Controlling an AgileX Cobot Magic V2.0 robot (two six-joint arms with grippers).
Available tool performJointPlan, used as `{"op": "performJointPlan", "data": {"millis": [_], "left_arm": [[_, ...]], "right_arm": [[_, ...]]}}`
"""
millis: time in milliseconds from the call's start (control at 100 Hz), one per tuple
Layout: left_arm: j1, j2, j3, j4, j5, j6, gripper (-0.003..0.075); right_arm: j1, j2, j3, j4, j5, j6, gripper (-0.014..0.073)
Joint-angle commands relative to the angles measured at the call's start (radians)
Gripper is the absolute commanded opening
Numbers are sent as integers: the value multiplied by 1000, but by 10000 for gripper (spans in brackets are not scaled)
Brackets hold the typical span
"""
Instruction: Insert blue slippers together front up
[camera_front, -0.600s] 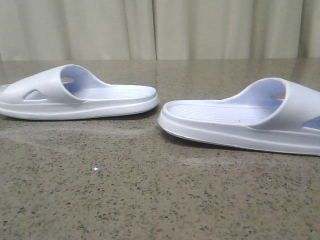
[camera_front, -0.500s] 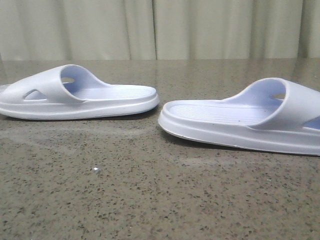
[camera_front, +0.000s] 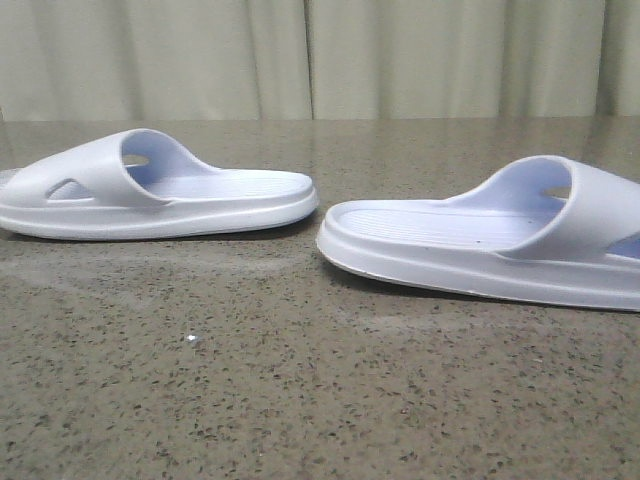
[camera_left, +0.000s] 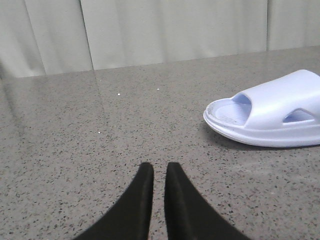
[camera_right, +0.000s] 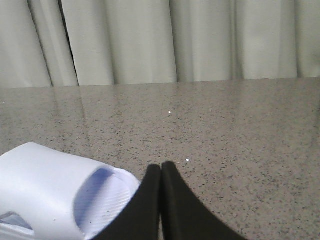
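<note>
Two pale blue slippers lie flat on the speckled stone table, soles down, heels facing each other with a small gap between them. In the front view one slipper (camera_front: 150, 195) is at the left and the other slipper (camera_front: 480, 240) is at the right. My left gripper (camera_left: 159, 167) is empty, with only a narrow slit between its fingers. It hovers over bare table, and the left slipper (camera_left: 270, 115) lies well off to its side. My right gripper (camera_right: 161, 167) is shut and empty, close beside the right slipper (camera_right: 50, 195). Neither gripper shows in the front view.
The stone tabletop (camera_front: 300, 380) stretches in front of and behind the slippers. A pale curtain (camera_front: 320, 55) hangs behind the table's far edge. A small white speck (camera_front: 190, 339) lies on the table in front of the left slipper.
</note>
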Motion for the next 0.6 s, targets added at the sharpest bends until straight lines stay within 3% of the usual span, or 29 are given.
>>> {"op": "performJointPlan", "data": {"millis": [0, 590], "left_arm": [[0, -29, 9, -3, -80, -10, 16], [0, -29, 9, 1, -88, -10, 16]], "right_arm": [[-6, -23, 23, -11, -81, 1, -107], [-6, -23, 23, -11, -89, 1, -107]]}}
